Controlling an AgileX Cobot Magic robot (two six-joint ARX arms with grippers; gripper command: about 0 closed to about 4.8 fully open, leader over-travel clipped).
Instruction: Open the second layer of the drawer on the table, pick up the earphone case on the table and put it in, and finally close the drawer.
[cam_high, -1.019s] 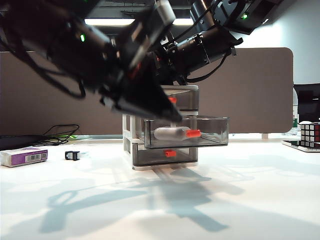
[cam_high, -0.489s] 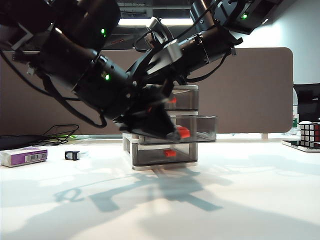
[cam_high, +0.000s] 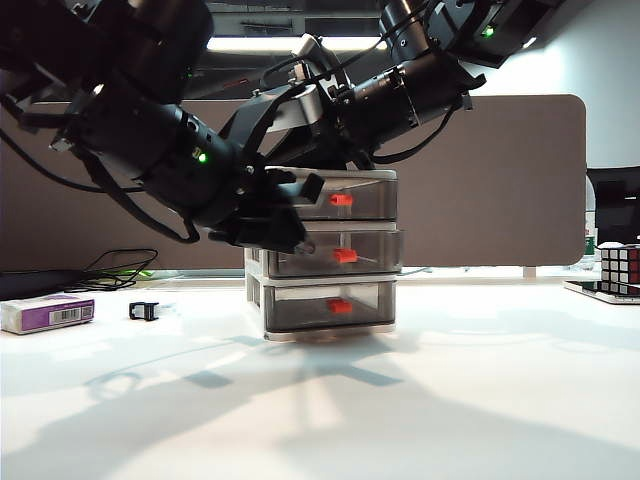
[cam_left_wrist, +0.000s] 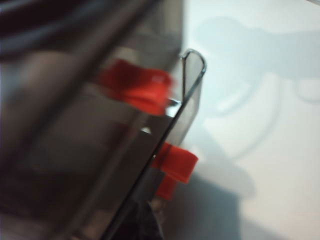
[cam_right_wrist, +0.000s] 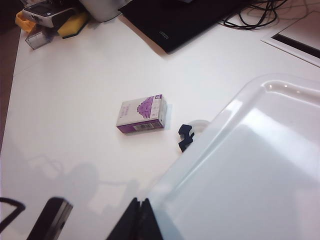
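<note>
Left pincer (cam_high: 300, 215) closed empty, against second layer (cam_high: 335, 256) front; right pincer (cam_right_wrist: 141, 212) closed, resting atop drawer (cam_high: 322, 255).

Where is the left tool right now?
In the exterior view the left tool is shut, at the front left of the drawer, level with the second layer and just left of its red-orange handle.

Smoky see-through plastic drawer (cam_high: 322, 250) with glossy white top, on a smooth matt table (cam_high: 480, 400).
</note>
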